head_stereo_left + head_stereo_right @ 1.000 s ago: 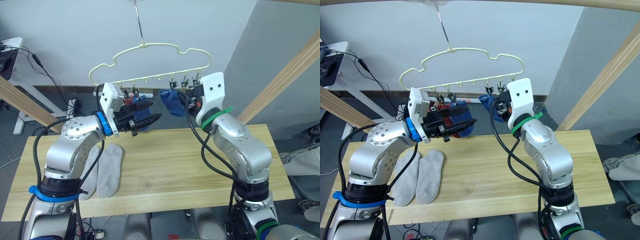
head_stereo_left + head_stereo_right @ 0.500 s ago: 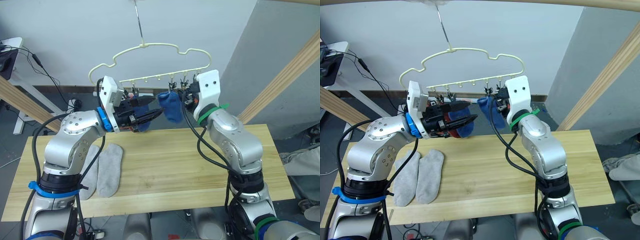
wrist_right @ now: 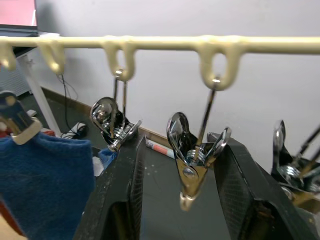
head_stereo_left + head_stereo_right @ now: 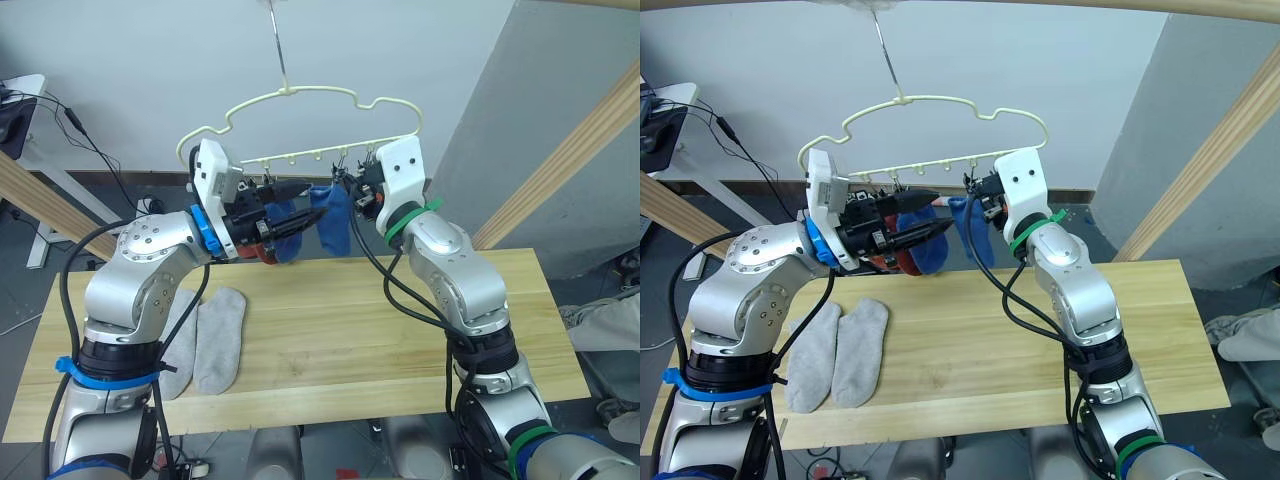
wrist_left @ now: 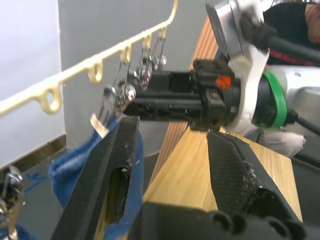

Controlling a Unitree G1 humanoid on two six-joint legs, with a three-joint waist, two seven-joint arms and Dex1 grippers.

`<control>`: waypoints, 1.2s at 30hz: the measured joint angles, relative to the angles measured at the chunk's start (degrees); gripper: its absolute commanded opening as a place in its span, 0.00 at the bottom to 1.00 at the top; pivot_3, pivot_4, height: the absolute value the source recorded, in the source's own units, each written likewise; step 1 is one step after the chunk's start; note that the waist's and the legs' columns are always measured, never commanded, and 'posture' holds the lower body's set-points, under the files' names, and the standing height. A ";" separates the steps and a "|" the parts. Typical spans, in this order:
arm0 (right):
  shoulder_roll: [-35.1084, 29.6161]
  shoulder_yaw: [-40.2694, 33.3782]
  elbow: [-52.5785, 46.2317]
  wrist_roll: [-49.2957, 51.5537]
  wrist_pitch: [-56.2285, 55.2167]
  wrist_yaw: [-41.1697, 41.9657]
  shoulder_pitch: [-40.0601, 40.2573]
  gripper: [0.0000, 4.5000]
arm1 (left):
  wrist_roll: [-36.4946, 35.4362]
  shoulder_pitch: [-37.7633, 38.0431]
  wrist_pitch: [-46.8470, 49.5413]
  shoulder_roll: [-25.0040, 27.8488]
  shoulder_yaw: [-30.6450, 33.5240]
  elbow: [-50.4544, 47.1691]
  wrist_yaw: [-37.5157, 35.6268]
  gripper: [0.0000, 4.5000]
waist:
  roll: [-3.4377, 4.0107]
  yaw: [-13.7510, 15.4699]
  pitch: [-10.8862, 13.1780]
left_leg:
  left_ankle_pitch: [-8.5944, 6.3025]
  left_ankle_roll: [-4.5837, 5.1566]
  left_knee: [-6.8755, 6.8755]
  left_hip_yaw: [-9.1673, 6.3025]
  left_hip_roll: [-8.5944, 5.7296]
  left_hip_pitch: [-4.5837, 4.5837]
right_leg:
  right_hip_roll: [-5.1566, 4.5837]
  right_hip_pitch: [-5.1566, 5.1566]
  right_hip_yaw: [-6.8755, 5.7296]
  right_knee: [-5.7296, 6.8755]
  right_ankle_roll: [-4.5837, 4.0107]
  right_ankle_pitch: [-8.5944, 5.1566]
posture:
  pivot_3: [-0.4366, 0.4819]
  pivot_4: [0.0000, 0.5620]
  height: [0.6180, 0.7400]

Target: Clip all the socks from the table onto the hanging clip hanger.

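Observation:
The pale-yellow clip hanger (image 4: 300,110) hangs above the table (image 4: 350,330). A blue sock (image 4: 335,215) hangs from one of its clips, between my two grippers. Behind my left gripper (image 4: 308,203) hang another blue sock (image 4: 930,255) and a rust-red sock (image 4: 902,262). That gripper is open, its fingers (image 5: 112,165) beside the clipped blue sock (image 5: 75,170), holding nothing. My right gripper (image 4: 352,185) is open at the clip row, its fingers on either side of a bare metal clip (image 3: 192,155). Two grey socks (image 4: 210,335) lie side by side on the table's left part.
Thick wooden poles slant down at the right (image 4: 570,160) and the left (image 4: 50,215) of the table. A white desk with cables (image 4: 20,110) stands at the far left. More bare clips (image 3: 112,125) hang along the hanger's bar.
My left gripper rose toward the clip row. My right gripper moved left along the clips to the blue sock, which shifted slightly left.

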 measured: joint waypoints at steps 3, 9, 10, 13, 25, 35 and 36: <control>0.27 0.01 0.04 -0.01 -0.01 0.07 -0.49 0.45 | -0.14 -0.11 0.02 -0.19 0.09 0.05 0.09 0.55 | 0.00 0.02 0.00 | 0.00 0.00 0.01 0.00 -0.01 0.00 | -0.01 0.00 0.00 0.00 0.00 0.00 | 0.44 0.53 0.96; 1.15 -0.03 0.10 0.00 -0.34 0.03 -1.54 0.45 | -0.46 -0.29 0.36 -0.57 0.09 0.05 0.25 0.55 | 0.00 0.02 0.00 | 0.00 0.00 0.01 -0.01 0.00 0.00 | -0.01 0.00 -0.01 0.01 0.00 0.00 | 0.44 0.52 0.96; 1.28 -0.03 0.10 0.00 -0.41 0.02 -1.54 0.45 | -0.50 -0.42 0.66 -0.63 0.09 0.05 0.30 0.55 | 0.00 0.02 0.00 | 0.00 0.00 0.01 0.00 -0.01 0.00 | -0.01 0.00 -0.01 0.01 0.00 0.00 | 0.44 0.52 0.96; 1.47 -0.08 0.13 -0.01 -0.52 0.01 -1.54 0.45 | -0.55 -0.53 0.95 -0.69 0.10 0.05 0.35 0.55 | 0.00 0.02 0.00 | 0.00 0.00 0.01 0.00 -0.01 0.00 | -0.02 0.00 -0.01 0.01 0.00 0.00 | 0.44 0.52 0.96; 2.12 -1.54 0.19 0.13 -0.64 -0.24 -1.56 0.02 | 0.68 -0.46 0.56 -1.47 0.06 0.03 1.90 0.55 | 0.00 0.00 0.00 | 0.00 0.00 0.02 -0.01 -0.01 0.01 | -0.02 0.00 -0.01 0.05 -0.01 0.01 | 0.43 0.54 0.96; 2.11 -3.55 0.18 0.22 0.09 -0.06 -1.71 0.02 | 10.70 14.60 -5.42 0.94 -1.80 -1.80 4.32 0.88 | 0.01 -0.16 0.00 | 0.00 0.00 -0.03 0.02 0.03 0.02 | -0.04 -0.04 0.04 0.05 -0.01 0.01 | 0.43 0.55 0.96; 2.06 -3.62 0.17 0.21 0.14 -0.05 -1.75 0.02 | 12.50 17.07 -7.05 1.28 -1.79 -1.45 4.89 0.95 | 0.01 -0.13 0.00 | 0.00 0.01 -0.03 0.02 0.02 0.03 | -0.05 -0.04 0.04 0.05 -0.01 0.01 | 0.43 0.55 0.96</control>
